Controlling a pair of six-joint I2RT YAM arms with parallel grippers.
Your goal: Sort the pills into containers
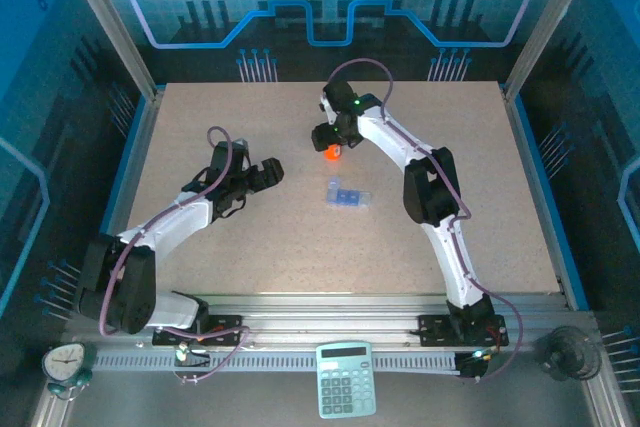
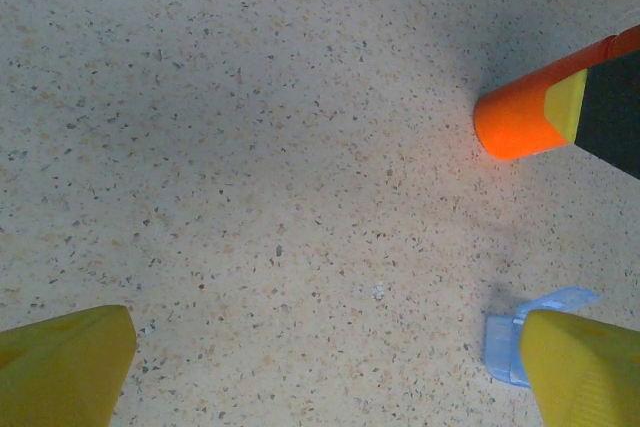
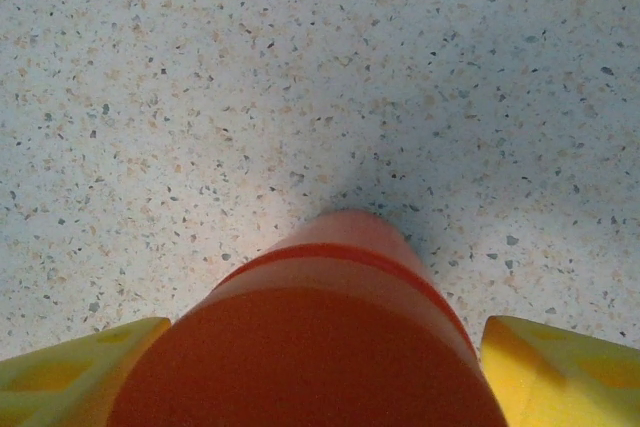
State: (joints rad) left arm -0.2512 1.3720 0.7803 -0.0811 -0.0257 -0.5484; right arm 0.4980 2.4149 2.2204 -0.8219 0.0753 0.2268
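A: So, left hand [image 1: 268,175] state?
B: Held wide, nothing gripped. Pill box [image 1: 348,194] is laid on the surface [image 1: 200,127] between both hands, closer to the right one.
A: Right hand [image 3: 320,347]?
B: Orange bottle [image 3: 330,327] is straddled by its fingers; grip can't be told.

One bottle [image 1: 332,152], one pill box [image 1: 348,194], one calculator [image 1: 345,379], one clock [image 1: 66,362]

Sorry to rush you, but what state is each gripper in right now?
Left gripper: open, holding nothing.
Right gripper: jaws either side of the orange bottle; whether it is gripped cannot be told.
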